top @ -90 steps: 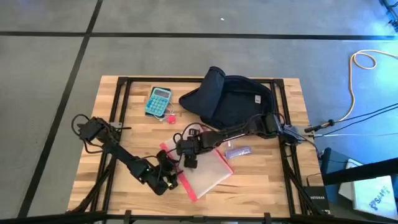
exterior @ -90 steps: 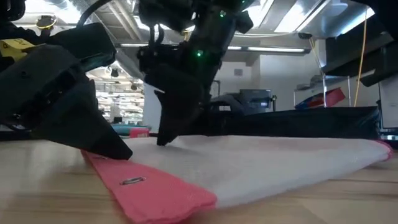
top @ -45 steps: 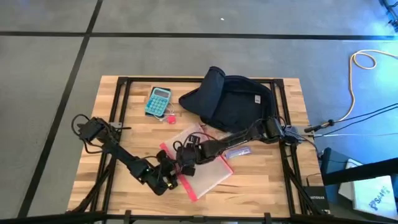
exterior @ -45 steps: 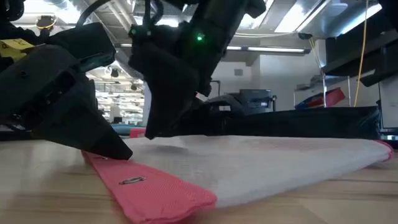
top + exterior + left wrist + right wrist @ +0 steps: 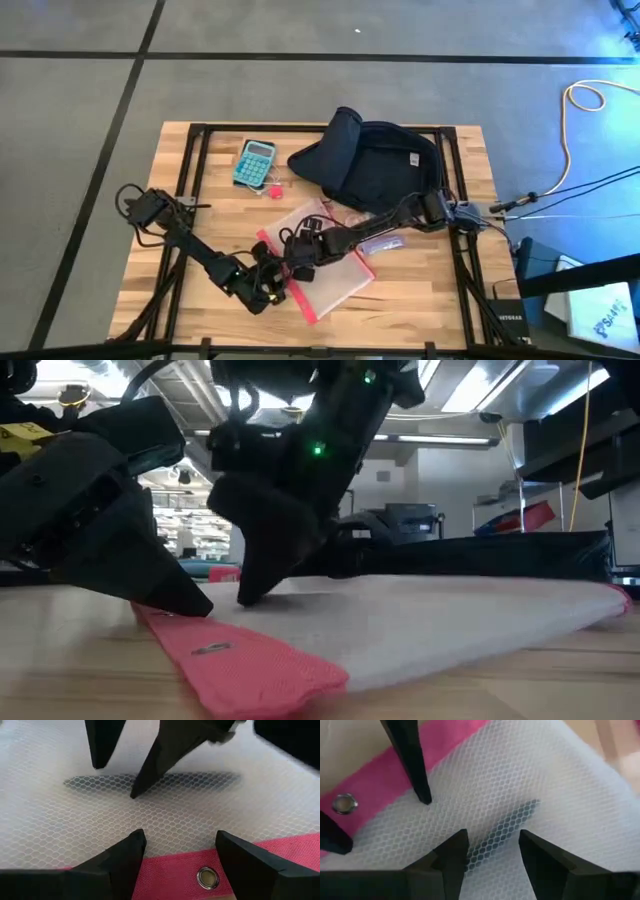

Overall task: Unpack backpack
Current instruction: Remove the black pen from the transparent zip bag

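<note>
We pin the clear mesh pouch's (image 5: 330,268) pink edge with the spread left gripper (image 5: 180,851); the right gripper (image 5: 492,847), jaws narrowly parted, probes at its 1 o'clock, presumably for the slider.

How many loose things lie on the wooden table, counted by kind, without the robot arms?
Dark navy fabric backpack: 1
Teal calculator: 1
Clear mesh zip pouch with pink edge: 1
Small purple packet: 1
Small red item beside the calculator: 1
Total: 5
</note>
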`<action>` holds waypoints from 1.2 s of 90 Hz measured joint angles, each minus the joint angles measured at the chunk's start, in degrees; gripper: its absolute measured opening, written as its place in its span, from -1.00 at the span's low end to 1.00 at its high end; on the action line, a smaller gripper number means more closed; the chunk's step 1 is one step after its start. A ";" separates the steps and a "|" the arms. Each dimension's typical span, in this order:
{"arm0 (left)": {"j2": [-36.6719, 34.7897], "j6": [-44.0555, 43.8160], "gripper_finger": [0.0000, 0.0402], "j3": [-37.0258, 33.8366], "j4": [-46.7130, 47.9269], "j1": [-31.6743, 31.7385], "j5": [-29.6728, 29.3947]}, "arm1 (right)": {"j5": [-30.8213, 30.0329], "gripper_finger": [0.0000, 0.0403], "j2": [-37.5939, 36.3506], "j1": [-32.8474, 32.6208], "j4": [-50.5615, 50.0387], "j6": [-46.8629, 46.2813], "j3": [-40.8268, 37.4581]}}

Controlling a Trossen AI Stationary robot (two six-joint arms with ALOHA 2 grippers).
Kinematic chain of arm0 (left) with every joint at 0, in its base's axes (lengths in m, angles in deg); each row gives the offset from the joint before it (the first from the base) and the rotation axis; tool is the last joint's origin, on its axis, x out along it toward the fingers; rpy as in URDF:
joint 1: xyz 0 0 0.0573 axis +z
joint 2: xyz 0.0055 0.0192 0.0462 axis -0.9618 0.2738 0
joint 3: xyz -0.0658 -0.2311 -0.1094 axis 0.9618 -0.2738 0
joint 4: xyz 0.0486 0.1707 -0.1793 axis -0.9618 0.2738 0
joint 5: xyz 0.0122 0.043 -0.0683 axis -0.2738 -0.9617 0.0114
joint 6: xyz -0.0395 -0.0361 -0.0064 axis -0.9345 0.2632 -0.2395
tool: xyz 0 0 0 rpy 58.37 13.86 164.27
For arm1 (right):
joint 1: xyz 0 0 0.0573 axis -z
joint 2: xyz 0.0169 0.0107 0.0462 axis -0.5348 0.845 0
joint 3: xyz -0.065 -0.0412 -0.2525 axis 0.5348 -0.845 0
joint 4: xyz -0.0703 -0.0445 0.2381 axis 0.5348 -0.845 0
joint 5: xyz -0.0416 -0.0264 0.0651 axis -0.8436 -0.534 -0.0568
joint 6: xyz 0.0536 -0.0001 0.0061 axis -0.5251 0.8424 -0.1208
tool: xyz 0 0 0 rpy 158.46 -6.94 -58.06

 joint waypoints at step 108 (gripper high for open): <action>0.09 -0.28 0.19 -0.04 -0.87 -0.90 -0.52 | -31.39 -0.18 0.27 2.92 -32.68 -13.17 -0.26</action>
